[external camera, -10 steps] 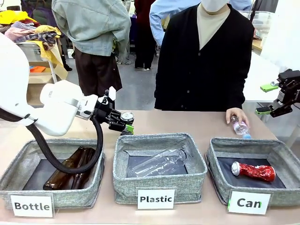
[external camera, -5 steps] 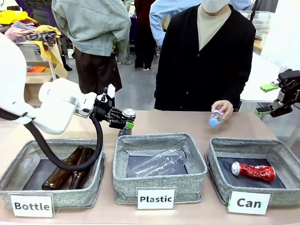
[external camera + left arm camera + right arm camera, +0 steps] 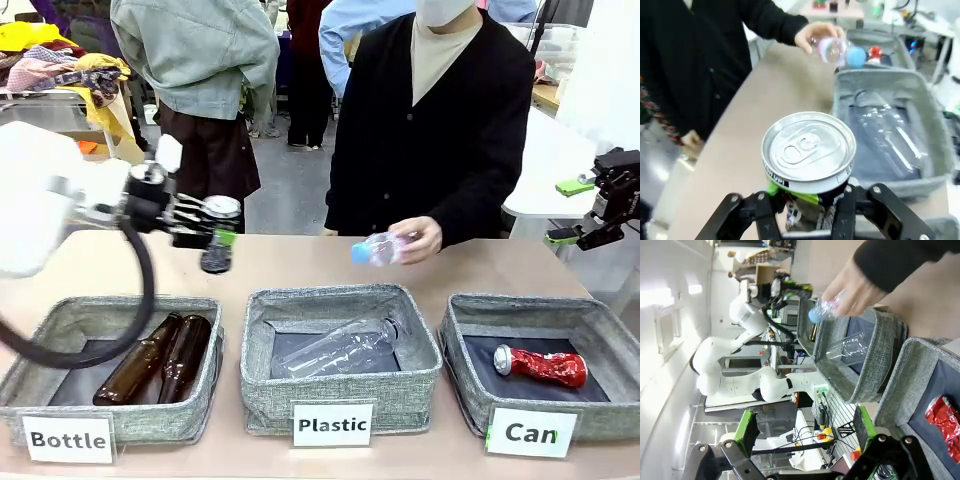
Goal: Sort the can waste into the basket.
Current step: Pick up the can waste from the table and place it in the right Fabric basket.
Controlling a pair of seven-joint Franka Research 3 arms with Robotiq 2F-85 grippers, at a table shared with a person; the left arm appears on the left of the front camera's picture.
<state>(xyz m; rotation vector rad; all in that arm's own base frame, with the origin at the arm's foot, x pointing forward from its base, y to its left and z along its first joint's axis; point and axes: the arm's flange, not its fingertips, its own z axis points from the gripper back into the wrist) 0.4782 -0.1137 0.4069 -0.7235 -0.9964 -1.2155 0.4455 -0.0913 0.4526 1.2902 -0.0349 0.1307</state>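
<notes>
My left gripper (image 3: 214,243) is shut on a black can (image 3: 219,236) with a silver top, held in the air above the table's far left, behind the "Bottle" bin. In the left wrist view the can (image 3: 809,152) stands upright between my fingers, its pull-tab end facing the camera. A crushed red can (image 3: 540,365) lies in the grey basket (image 3: 455,345) labelled "Can" at the front right; it also appears as the red can (image 3: 945,425) in the right wrist view. My right gripper (image 3: 583,211) hangs open beyond the table's right edge, with its green pads (image 3: 746,427) wide apart.
A person's hand (image 3: 425,238) holds a clear plastic bottle (image 3: 378,248) with a blue cap above the "Plastic" bin (image 3: 340,296), which holds another clear bottle. The "Bottle" bin (image 3: 60,330) at the front left holds two brown bottles.
My left arm has drawn back to the left with the black can. The person's hand lifted the plastic bottle from the table's right and carried it toward the middle.
</notes>
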